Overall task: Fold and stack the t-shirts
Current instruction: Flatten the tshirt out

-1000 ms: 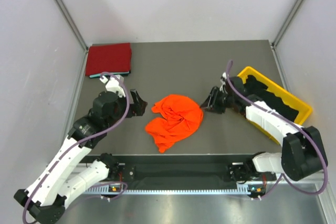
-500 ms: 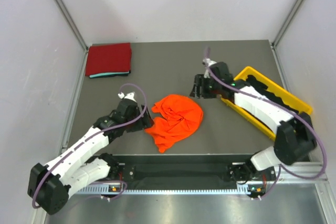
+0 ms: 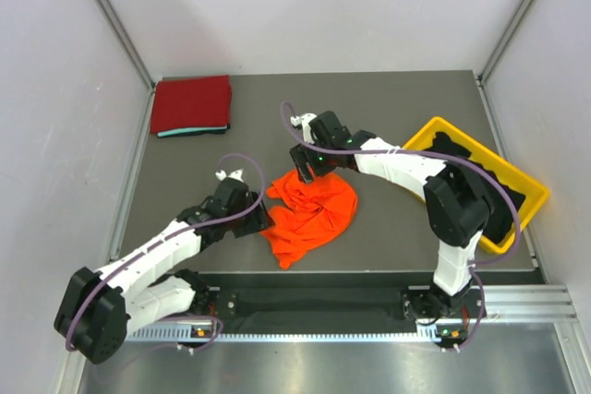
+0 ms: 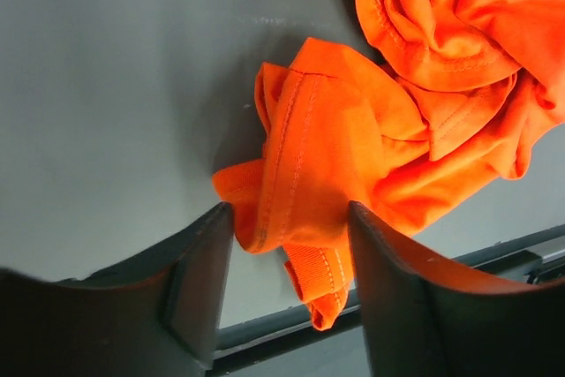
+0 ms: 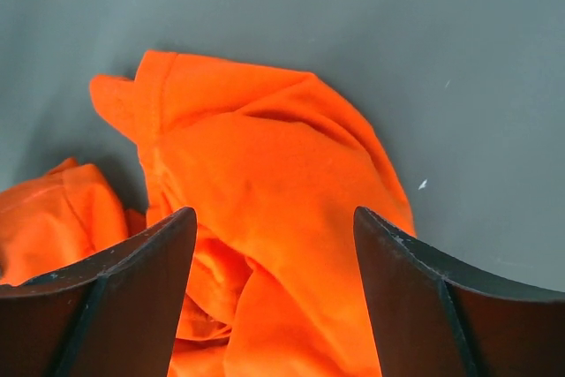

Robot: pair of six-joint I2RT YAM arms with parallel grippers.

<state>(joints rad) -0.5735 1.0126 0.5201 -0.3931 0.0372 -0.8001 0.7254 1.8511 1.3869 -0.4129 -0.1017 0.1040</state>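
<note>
Grey tabletop (image 3: 388, 108) carries a yellow bin (image 3: 434, 125) of black t-shirts (image 3: 480, 168) at its right edge. The orange t-shirt (image 3: 319, 214) lies crumpled mid-table, and a folded dark red t-shirt (image 3: 189, 103) sits in the far left corner. The left gripper (image 4: 287, 218) straddles a hem fold, partly spread and not clamped. The right gripper (image 5: 274, 227) gapes wide over the shirt's far edge, holding nothing.

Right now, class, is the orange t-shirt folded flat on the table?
No, the orange t-shirt lies crumpled in a heap on the table.
</note>
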